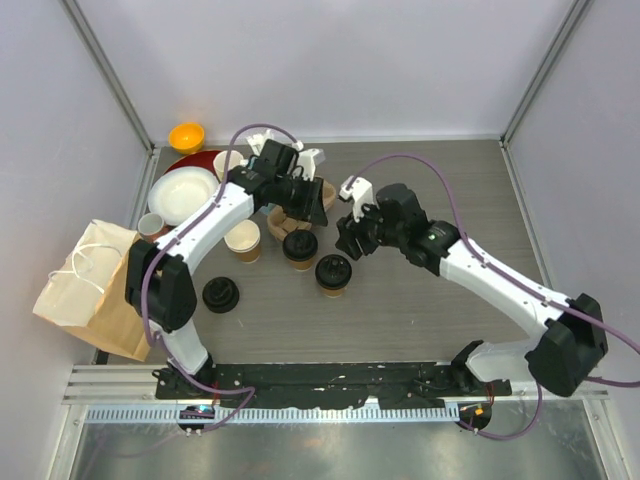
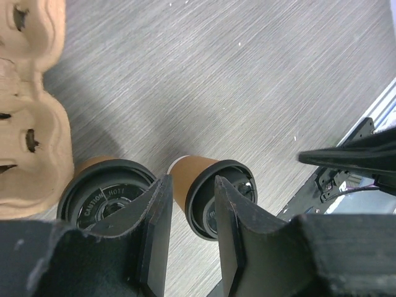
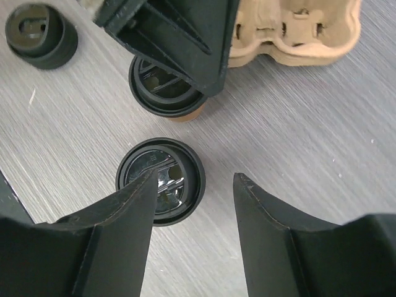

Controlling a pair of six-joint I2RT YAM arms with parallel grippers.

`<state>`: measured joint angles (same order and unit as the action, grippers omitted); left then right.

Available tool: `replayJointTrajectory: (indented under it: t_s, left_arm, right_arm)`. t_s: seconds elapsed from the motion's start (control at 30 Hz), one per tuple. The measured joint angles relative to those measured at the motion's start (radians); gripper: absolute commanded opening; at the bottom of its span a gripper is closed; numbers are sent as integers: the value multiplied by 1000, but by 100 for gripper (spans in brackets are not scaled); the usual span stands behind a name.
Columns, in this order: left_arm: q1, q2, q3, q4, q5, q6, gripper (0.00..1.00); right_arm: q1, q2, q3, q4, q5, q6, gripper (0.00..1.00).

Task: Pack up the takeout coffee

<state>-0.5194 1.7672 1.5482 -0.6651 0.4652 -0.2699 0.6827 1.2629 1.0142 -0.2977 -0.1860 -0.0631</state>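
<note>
One lidded cup (image 1: 333,273) and a second lidded cup (image 1: 300,247) are standing mid-counter (image 1: 400,320), just beside the carrier (image 3: 309,37), whose visible pockets are showing empty. An open cup (image 1: 243,240) is waiting, its loose lid (image 1: 220,294) lying toward the near-left corner. The right hand (image 3: 193,182) is gaping wide and the left hand (image 2: 193,192) is parted narrowly, both gripping nothing. Lidding, loading and bagging in the paper bag (image 1: 90,285) are, I judge, remaining.

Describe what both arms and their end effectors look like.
Both the left arm and right arm have white links joined by black joints. A purple cable loops along each. The left end effector and right end effector are matte black, each with two flat, tapering fingers.
</note>
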Motion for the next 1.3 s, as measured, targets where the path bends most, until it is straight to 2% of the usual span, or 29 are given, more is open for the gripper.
replayJointTrajectory:
  t_s: [0.17, 0.33, 0.53, 0.7, 0.8, 0.97, 1.03, 1.17, 1.23, 1.3]
  left_arm:
    - [16, -82, -13, -7, 6, 23, 31]
    - [23, -144, -45, -66, 40, 79, 29]
    - [24, -163, -98, -145, 109, 166, 29]
    - [24, -166, -115, -180, 152, 208, 29]
    - [24, -182, -129, -197, 225, 289, 31]
    - [24, -201, -117, -375, 306, 585, 36]
    - [24, -212, -103, -483, 306, 769, 42]
    - [-2, -268, -70, -595, 242, 1058, 43]
    - [-72, -318, -63, -610, 169, 1152, 42]
    - [-215, -389, -100, -579, 88, 1207, 41]
  right_arm:
    - [-8, 153, 128, -72, -90, -125, 57]
    - [-18, 246, 144, -124, -167, -180, 55]
    - [-24, 283, 144, -143, -232, -206, 51]
    - [-28, 293, 144, -144, -257, -200, 56]
    - [-51, 291, 149, -142, -292, -174, 57]
    - [-164, 269, 158, -111, -364, -56, 56]
    - [-208, 269, 172, -95, -365, 0, 56]
    - [-234, 270, 177, -68, -370, 92, 55]
    - [-233, 275, 177, -49, -387, 135, 52]
    - [-237, 283, 176, -24, -415, 179, 47]
